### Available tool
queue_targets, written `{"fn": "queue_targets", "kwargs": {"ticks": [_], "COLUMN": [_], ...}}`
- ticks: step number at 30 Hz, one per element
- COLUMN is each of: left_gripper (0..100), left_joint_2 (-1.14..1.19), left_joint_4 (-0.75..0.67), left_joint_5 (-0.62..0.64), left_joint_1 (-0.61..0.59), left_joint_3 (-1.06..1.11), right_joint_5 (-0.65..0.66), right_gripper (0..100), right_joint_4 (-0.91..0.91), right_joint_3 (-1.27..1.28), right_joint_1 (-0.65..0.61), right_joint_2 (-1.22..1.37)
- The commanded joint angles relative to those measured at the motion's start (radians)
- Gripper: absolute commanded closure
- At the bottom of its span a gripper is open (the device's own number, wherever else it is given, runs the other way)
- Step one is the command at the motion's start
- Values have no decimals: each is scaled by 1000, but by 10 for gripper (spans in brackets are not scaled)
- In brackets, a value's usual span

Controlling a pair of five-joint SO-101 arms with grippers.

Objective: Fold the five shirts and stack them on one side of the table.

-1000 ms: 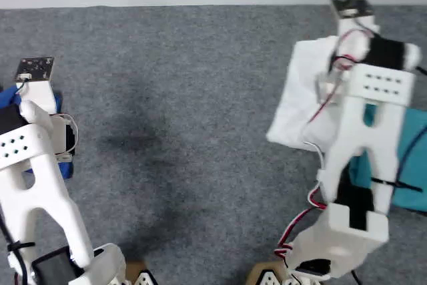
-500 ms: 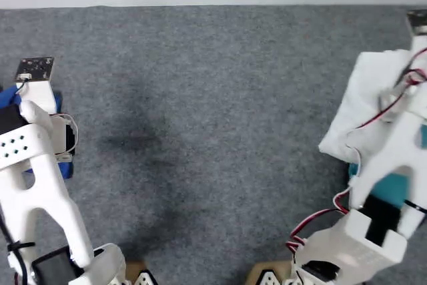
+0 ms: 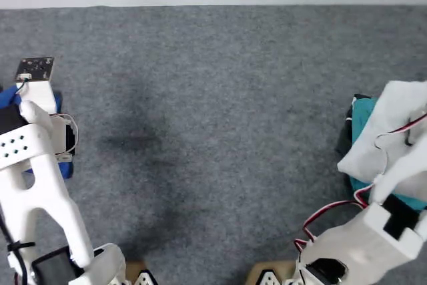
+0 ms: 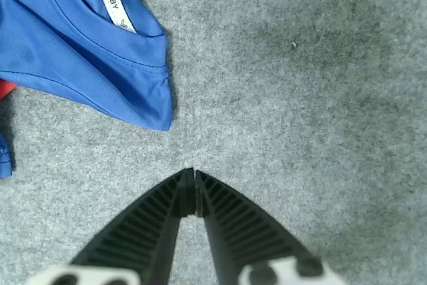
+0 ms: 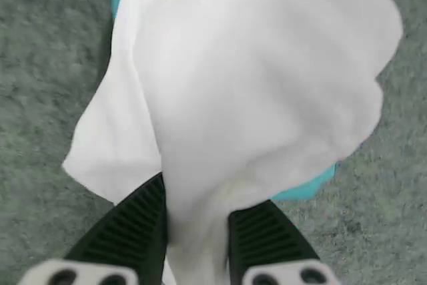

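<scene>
A white shirt [image 5: 267, 85] is clamped in the right jaws over a teal shirt [image 3: 363, 118]. The left jaws are pressed together near a blue shirt [image 4: 73, 51].

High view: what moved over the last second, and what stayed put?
The right gripper, shut on the white shirt, swung it rightward to the table's right edge and slightly nearer the arm bases, over the teal shirt. The left gripper, shut, and the blue shirt kept their places.
</scene>
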Motion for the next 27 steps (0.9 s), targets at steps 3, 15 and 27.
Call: {"fn": "queue_targets", "kwargs": {"ticks": [3, 15, 27], "left_gripper": [995, 995, 995], "left_joint_2": [-43, -43, -43], "left_joint_4": [-11, -11, -9], "left_joint_5": [-8, -8, -8], "left_joint_1": [6, 6, 6], "left_joint_3": [-10, -8, -5], "right_joint_5": [41, 155, 152], "right_gripper": [989, 795, 679], "right_joint_4": [-74, -228, -4], "right_joint_3": [-6, -9, -166], "right_joint_1": [39, 110, 56], "right_joint_2": [65, 191, 64]}}
